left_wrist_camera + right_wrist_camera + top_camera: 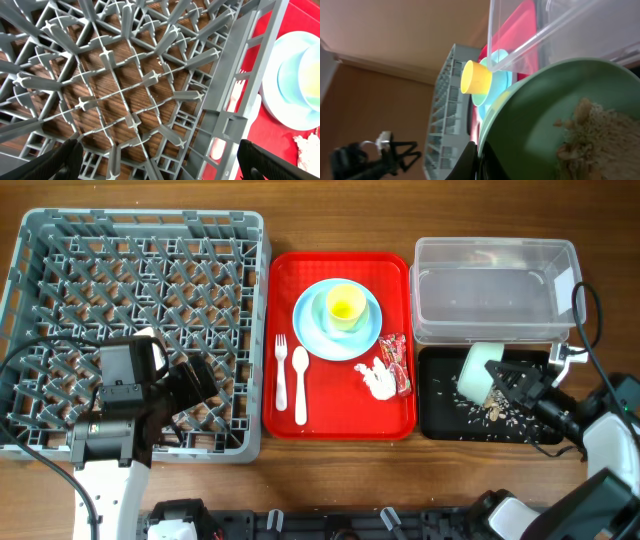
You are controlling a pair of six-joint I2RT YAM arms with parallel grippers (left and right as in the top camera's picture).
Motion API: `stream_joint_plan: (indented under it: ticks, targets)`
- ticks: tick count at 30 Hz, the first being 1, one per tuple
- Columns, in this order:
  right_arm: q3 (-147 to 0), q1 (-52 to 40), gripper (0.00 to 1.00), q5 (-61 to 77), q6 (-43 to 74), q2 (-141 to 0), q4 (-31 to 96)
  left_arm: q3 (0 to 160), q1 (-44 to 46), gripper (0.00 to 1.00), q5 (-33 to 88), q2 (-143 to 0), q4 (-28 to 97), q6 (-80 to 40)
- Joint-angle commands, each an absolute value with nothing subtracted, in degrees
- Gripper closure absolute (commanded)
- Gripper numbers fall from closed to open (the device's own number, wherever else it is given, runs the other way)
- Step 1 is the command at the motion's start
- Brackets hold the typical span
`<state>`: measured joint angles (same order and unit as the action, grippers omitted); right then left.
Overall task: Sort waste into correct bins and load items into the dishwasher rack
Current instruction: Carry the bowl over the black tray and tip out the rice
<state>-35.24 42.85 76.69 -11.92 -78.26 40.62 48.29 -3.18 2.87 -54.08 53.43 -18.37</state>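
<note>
My right gripper [512, 385] is shut on the rim of the mint-green bowl [479, 371], tipped on its side over the black tray [438, 420]; rice-like scraps [492, 410] lie in the tray. In the right wrist view the fingers [479, 155] pinch the bowl's rim [530, 115] and food [592, 135] still clings inside. The light blue plate [318, 330] with the pale blue cup and the yellow cup [345, 305] on it sits on the red tray [340, 415], with white fork [281, 370], spoon [300, 383] and wrappers [388, 368]. My left gripper [157, 162] hangs open and empty over the grey rack [60, 240].
The clear tub [493, 285] stands behind the black tray at the right. The red tray lies between the rack and the bins. The rack's near right corner [220, 120] fills the left wrist view.
</note>
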Motion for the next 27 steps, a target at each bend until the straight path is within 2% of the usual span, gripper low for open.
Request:
stream_joint_plan:
  ticks: [1, 9, 14, 22, 27]
  targets:
    - [-34.9, 43.1, 0.96, 83.7, -13.1, -82.7, 40.2, 49.0, -3.7, 0.0, 3.2, -53.6, 53.5, -18.9]
    - [-34.9, 43.1, 0.96, 93.0, -2.7, -84.2, 34.5, 49.0, -3.7, 0.0, 3.2, -53.6, 53.5, -18.5]
    - [-34.9, 44.1, 0.96, 93.0, 11.7, -84.1, 30.7, 49.0, -3.7, 0.0, 3.2, -53.6, 53.6, -18.5]
    - [-34.9, 44.1, 0.96, 93.0, 18.0, -84.1, 32.6, 49.0, -3.7, 0.0, 3.2, -53.6, 53.9, -18.5]
    - [-34.9, 44.1, 0.96, 93.0, 18.1, -83.7, 32.6, 49.0, -3.7, 0.0, 3.2, -53.6, 53.8, -18.5]
